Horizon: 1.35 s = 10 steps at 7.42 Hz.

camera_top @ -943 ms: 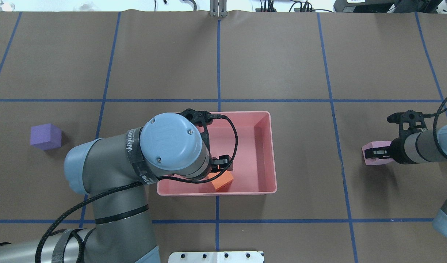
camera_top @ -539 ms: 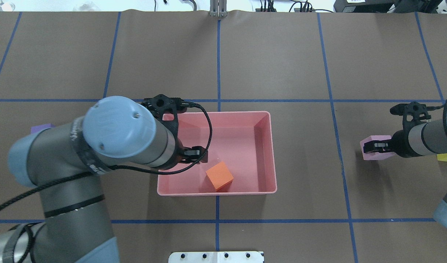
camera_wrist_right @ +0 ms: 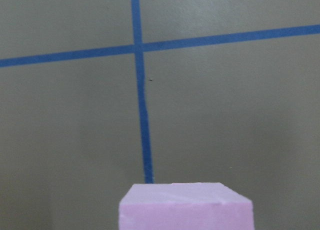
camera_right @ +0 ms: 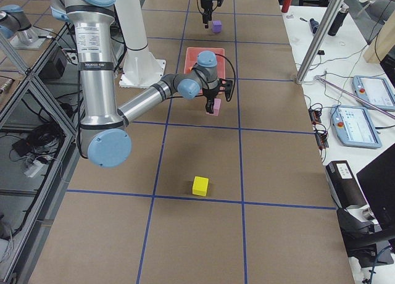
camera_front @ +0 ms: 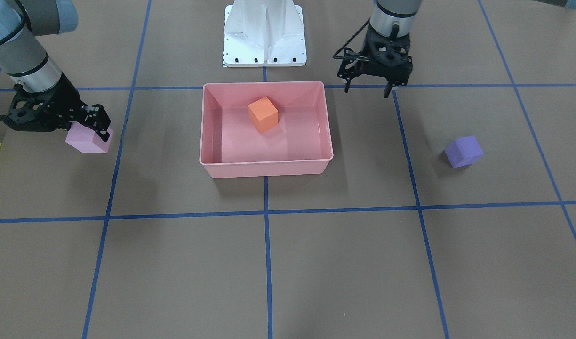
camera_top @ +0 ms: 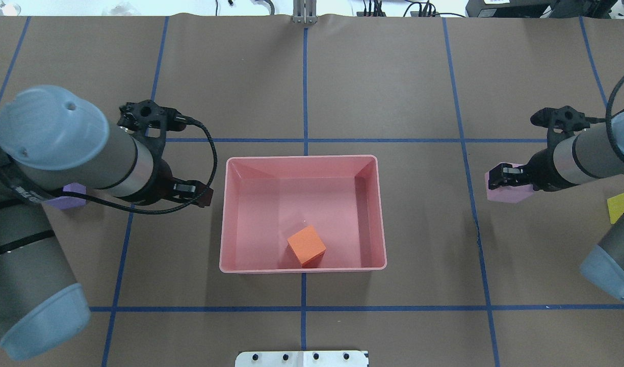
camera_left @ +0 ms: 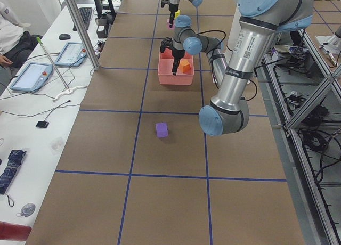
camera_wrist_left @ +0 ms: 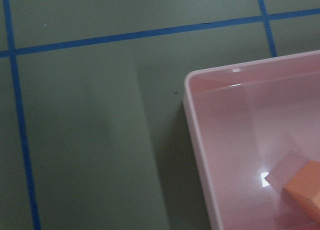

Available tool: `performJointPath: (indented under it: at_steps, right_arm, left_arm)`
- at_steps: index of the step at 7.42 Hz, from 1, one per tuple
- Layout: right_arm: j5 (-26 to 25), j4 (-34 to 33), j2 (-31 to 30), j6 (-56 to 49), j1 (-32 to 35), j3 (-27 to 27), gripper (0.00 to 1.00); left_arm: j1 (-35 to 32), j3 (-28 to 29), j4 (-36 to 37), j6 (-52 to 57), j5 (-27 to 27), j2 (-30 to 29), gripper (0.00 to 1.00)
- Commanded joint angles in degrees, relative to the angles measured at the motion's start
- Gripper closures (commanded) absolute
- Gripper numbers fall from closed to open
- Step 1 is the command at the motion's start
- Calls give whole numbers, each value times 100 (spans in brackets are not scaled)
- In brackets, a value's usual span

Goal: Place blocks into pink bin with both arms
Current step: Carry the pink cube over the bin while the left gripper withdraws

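Note:
The pink bin point(camera_top: 302, 160) stands mid-table, with the orange block point(camera_top: 306, 246) lying inside it, also seen in the front view point(camera_front: 263, 114). My left gripper point(camera_front: 367, 89) is open and empty, hanging above the table just left of the bin in the overhead view point(camera_top: 195, 192). The purple block point(camera_front: 463, 151) lies further out, partly hidden under my left arm in the overhead view point(camera_top: 70, 200). My right gripper point(camera_top: 507, 177) is shut on the light pink block point(camera_top: 499, 189), held above the table right of the bin. The yellow block point(camera_top: 619, 206) lies near the right edge.
The white pedestal base point(camera_front: 264, 33) stands at the robot's side of the bin. Blue tape lines point(camera_top: 305, 92) grid the brown table. A desk with tablets point(camera_left: 32, 77) runs along the operators' side. The left wrist view shows the bin's corner point(camera_wrist_left: 200, 140).
My left gripper has left the orange block in the bin and swung out leftward, beyond the bin's wall. My right gripper has carried the light pink block up and a little toward the bin.

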Motion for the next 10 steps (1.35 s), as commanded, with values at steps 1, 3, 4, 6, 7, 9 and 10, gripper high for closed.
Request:
performJointPath:
  at_steps: [1,3,4,6,7,9,10]
  right_arm:
    - [-55,-1186,1017,801,-330,304,100]
    - [-684,-2128,2037,1540,-1102,261,100]
    - [-932,-2175,2285,1865,-1428,182,100]
    - [-1241,-2184,2804,2297,-1764,-255,85]
    - [-1399,-2184,2963,2307,-1878,-475,18]
    - [-1664,-2175,2982,2255,-1967,-469,0]
    - [-1629,-2175,2965,2211,-1967,-399,0]
  left_arm:
    - [-549,51,-873,808,-253,1001,0]
    - [-1418,523,-1061,1984,-895,1321,0]
    - [-1692,918,-1148,2303,-975,1322,0]
    - [-1905,2154,-2870,2307,-1202,1619,0]
    - [-2132,2787,-3385,2124,-1622,1620,0]
    - [-2195,3004,-3801,1004,-1688,1821,0]
    - [-2152,3066,-4221,144,-1679,1831,0]
